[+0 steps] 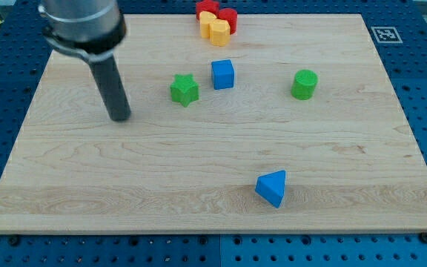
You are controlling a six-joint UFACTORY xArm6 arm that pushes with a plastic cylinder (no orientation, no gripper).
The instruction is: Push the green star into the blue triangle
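The tip (119,117), a bare rod with no jaws to spread or pinch, stands left of the green star (184,90), while the blue triangle (272,188) lies well apart toward the table's (65,185) lower right, so the push must start from the star's upper-left side.

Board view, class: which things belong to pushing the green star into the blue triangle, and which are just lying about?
Job:
green star
blue triangle
my tip, at the star's left, apart from it

Lying about:
blue cube
green cylinder
red blocks and yellow blocks, clustered at the top edge
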